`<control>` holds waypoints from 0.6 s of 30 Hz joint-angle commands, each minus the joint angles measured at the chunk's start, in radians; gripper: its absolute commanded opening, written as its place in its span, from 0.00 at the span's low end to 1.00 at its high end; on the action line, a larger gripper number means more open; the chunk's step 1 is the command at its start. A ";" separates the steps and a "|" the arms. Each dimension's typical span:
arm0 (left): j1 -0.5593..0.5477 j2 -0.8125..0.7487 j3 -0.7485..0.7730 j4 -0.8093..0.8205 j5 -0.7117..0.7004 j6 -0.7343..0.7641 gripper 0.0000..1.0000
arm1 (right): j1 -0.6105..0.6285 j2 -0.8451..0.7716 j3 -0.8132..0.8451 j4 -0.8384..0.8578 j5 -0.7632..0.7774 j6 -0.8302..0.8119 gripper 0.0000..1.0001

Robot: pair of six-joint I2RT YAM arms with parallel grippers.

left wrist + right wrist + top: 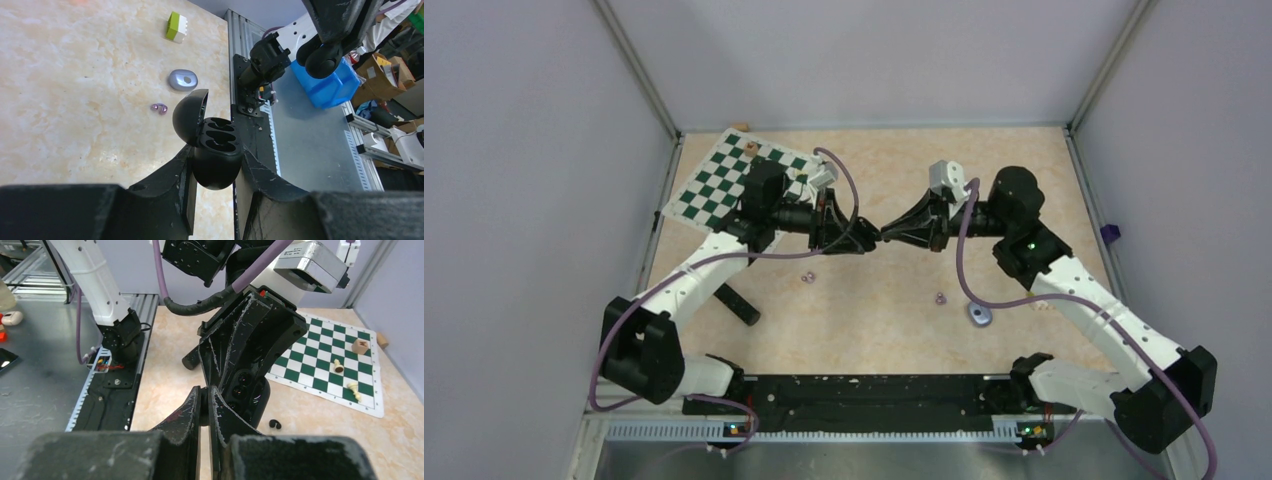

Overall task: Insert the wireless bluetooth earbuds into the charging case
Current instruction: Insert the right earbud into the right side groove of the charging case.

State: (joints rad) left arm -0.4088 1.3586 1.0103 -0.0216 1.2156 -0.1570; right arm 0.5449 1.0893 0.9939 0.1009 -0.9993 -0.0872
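Up off the table, glossy black charging case [220, 150] pinched at its rounded base by left gripper [216, 159], domed lid [190, 117] swung open, two smooth kidney-shaped wells exposed. Pale purple bud [159, 107] lying on the table [75, 100] just beside silvery oval case [182, 80]; second purple bud [807, 277] below the left wrist; small shiny black bud [274, 424] loose on the surface near the chessboard [345, 365]. Left arm reaching forward, elbow bent, wrist turned sideways toward centre. Right arm mirrored, right gripper [204, 402] nose to nose with the held case, scuffed black fingers drawn nearly together with only a thin slit; cannot tell whether a bud sits between them. Marbled beige tabletop, matte. Green-and-white block [176, 26] well apart from the silvery case
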 commanded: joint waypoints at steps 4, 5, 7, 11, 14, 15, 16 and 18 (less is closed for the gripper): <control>-0.014 -0.044 -0.049 0.195 0.079 -0.068 0.00 | -0.006 -0.017 -0.051 0.180 -0.038 0.114 0.01; -0.015 -0.048 -0.055 0.198 0.077 -0.065 0.00 | -0.006 -0.015 -0.059 0.195 -0.033 0.123 0.01; -0.016 -0.054 -0.059 0.200 0.072 -0.059 0.00 | -0.006 -0.009 -0.075 0.229 -0.024 0.142 0.01; -0.018 -0.057 -0.059 0.197 0.071 -0.055 0.00 | -0.007 0.001 -0.090 0.261 -0.012 0.158 0.01; -0.018 -0.060 -0.065 0.199 0.072 -0.051 0.00 | -0.005 0.004 -0.095 0.268 -0.008 0.156 0.01; -0.018 -0.062 -0.067 0.199 0.071 -0.049 0.00 | -0.006 0.003 -0.096 0.270 -0.007 0.155 0.01; -0.017 -0.062 -0.069 0.201 0.073 -0.049 0.00 | -0.006 0.006 -0.099 0.274 -0.006 0.155 0.01; -0.017 -0.062 -0.079 0.224 0.084 -0.055 0.00 | -0.006 0.012 -0.104 0.285 -0.004 0.163 0.01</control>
State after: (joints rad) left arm -0.4217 1.3304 0.9459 0.1291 1.2655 -0.2108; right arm 0.5446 1.0897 0.8993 0.3138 -1.0065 0.0570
